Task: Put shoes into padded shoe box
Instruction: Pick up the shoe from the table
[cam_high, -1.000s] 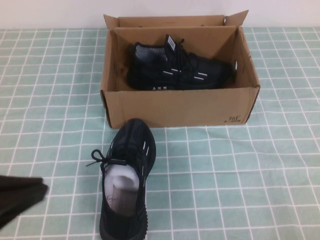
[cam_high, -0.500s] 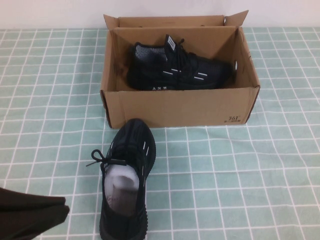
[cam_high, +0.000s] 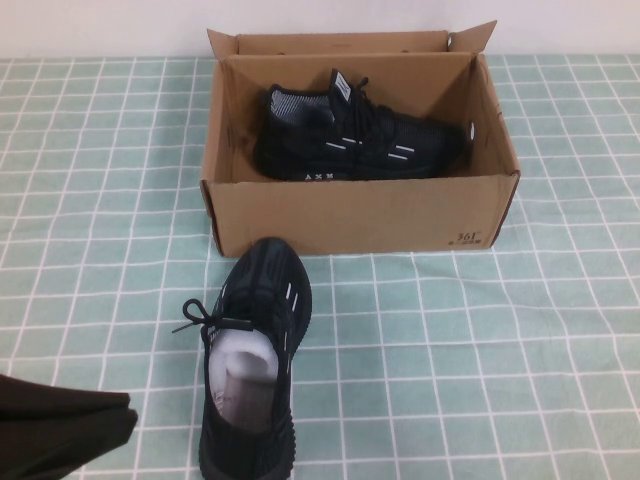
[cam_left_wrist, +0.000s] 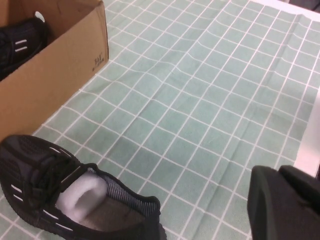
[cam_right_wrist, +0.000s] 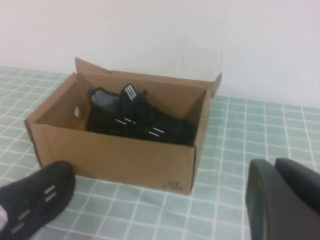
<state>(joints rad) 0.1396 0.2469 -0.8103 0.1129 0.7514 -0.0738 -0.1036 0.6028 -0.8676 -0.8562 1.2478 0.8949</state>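
One shoe (cam_high: 355, 138) sat boxed; left gripper (cam_high: 60, 435), shut and empty, hovered at nine o'clock of the second shoe (cam_high: 250, 360), which next needed grasping; right gripper (cam_right_wrist: 282, 200) sat back, likewise shut and empty.

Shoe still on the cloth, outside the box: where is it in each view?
High view: shoe on the cloth lies low, left of centre, toe at the box front wall.
Left wrist view: same shoe in the lower corner, white stuffing visible.
Right wrist view: only its toe end, in front of the box.
Shared landmark: the dark mark on the box corner.
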